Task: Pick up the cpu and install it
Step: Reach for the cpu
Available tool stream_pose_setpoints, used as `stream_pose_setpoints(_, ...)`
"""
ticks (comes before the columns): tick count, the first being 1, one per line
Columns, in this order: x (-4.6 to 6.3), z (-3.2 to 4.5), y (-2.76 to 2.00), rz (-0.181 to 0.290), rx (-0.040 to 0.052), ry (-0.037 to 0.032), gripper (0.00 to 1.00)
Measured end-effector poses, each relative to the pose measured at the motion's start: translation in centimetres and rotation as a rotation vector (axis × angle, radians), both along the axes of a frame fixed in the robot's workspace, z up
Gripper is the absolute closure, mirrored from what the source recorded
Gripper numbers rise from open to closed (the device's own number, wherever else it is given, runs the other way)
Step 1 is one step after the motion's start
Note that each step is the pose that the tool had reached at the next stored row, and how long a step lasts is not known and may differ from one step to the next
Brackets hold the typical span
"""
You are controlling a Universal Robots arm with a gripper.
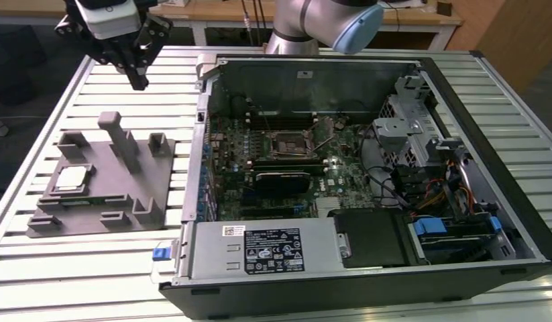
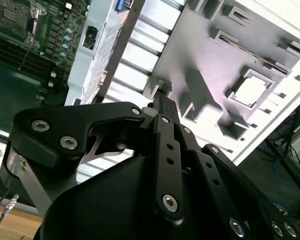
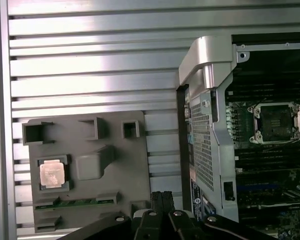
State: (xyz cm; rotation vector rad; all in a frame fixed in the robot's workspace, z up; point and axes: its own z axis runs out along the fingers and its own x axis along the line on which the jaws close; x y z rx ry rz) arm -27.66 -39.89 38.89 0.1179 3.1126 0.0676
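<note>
Work has barely begun: my gripper (image 1: pixel 139 83) hangs empty, fingers pressed together, well apart from the cpu (image 1: pixel 72 178) lying below me in its fixture plate (image 1: pixel 123 201). Motherboard socket (image 1: pixel 288 142) beyond sits unfilled; grasp and install remain.

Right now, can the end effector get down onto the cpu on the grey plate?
Probably yes. The cpu lies uncovered in its recess on the grey plate, and the end effector hangs empty above the table. The upright posts stand beside the cpu, not over it.
</note>
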Motion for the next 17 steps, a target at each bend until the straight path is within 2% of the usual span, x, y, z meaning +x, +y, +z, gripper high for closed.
stream_pose_setpoints(17,-2.7,-0.11,0.0,0.0,0.0001,-0.0001,0.89)
